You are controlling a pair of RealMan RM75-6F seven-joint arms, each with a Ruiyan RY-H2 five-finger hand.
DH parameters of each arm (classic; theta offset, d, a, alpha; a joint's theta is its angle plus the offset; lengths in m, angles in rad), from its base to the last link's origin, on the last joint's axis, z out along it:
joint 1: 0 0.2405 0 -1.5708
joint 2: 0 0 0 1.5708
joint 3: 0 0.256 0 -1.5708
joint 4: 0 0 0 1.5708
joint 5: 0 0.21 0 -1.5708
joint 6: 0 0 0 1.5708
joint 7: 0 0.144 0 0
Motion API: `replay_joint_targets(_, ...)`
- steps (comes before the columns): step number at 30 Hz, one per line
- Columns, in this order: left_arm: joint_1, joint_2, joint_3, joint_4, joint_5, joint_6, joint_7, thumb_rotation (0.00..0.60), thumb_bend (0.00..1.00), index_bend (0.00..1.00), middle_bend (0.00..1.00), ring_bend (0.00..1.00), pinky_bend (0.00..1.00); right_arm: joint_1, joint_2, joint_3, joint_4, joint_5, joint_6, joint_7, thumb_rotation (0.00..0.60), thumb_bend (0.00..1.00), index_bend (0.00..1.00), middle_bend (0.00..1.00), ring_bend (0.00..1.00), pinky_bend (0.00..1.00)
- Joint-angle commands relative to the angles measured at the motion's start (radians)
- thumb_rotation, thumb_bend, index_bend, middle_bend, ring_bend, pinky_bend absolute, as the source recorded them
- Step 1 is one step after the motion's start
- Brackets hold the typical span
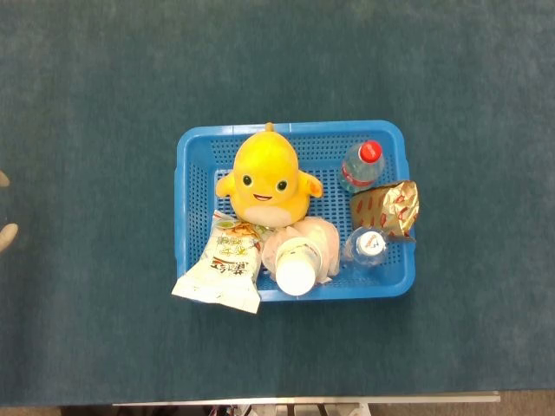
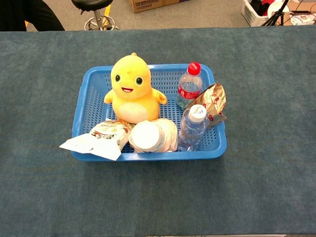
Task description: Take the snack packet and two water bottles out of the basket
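A blue plastic basket (image 2: 84,101) sits on the teal tablecloth (image 2: 266,98) with everything still inside it. A yellow plush toy (image 2: 131,89) stands upright at the back left. The white-and-green snack packet (image 2: 101,138) lies at the front left, drooping over the front rim. Beside it, a pale pink-wrapped pack with a white round top (image 2: 150,136) leans on the front wall. On the right stand two water bottles: a red-capped bottle (image 2: 189,85) at the back and a white-capped bottle (image 2: 191,127) in front, with a gold-and-red foil packet (image 2: 215,101) propped on the right rim between them.

Only the head view shows pale fingertips (image 1: 7,234) at its left edge, probably the left hand; whether they are spread or curled cannot be told. The right hand appears in neither view.
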Motion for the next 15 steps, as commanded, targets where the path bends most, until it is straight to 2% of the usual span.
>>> replay_joint_targets(1,0.005,0.004,0.001,-0.004,-0.008,0.002,0.002,0.6,0.14,0.41,0.29,0.21,0.36,0.004,-0.002,0.0,-0.001,0.0,-0.007,0.002,0.6,0.05,0.26,0.29,0.22,0.47)
replay_joint_targets(9,0.014,0.003,0.001,-0.002,-0.015,0.014,-0.003,0.6,0.14,0.41,0.29,0.21,0.36,0.031,0.001,0.008,-0.004,-0.006,-0.037,0.008,0.6,0.05,0.26,0.29,0.22,0.47)
replay_joint_targets(15,0.02,-0.002,0.008,0.01,-0.011,0.016,-0.018,0.6,0.14,0.41,0.29,0.21,0.36,0.062,0.015,-0.007,-0.019,-0.05,-0.072,-0.01,0.6,0.05,0.26,0.29,0.22,0.47)
